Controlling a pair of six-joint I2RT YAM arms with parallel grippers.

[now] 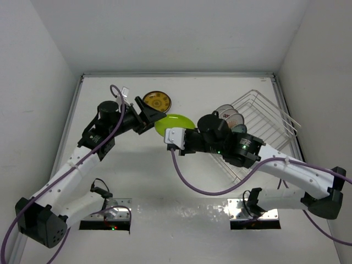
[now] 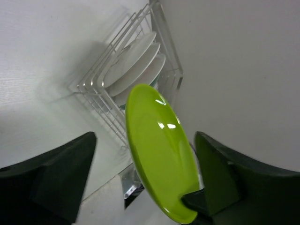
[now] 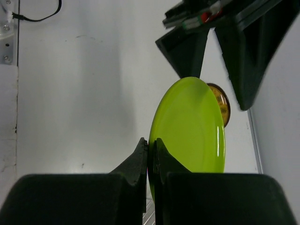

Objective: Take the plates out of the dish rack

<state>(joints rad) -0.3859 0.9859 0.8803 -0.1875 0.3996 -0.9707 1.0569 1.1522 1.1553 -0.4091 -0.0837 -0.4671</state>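
A lime-green plate point(image 1: 175, 124) hangs on edge in the air between the two arms. My right gripper point(image 3: 151, 149) is shut on its near rim; in the top view the right gripper point(image 1: 184, 132) reaches left from the dish rack point(image 1: 264, 118). My left gripper point(image 1: 154, 117) is open, with one finger on each side of the plate's far rim. In the left wrist view the plate point(image 2: 159, 145) fills the gap of the left gripper point(image 2: 145, 187). The rack point(image 2: 101, 86) holds white plates point(image 2: 136, 61) and small patterned ones point(image 1: 229, 117).
An amber-brown patterned plate point(image 1: 157, 101) lies flat on the table behind the left gripper, also in the right wrist view point(image 3: 224, 105). White walls enclose the table at the back and on both sides. The rack stands at the back right.
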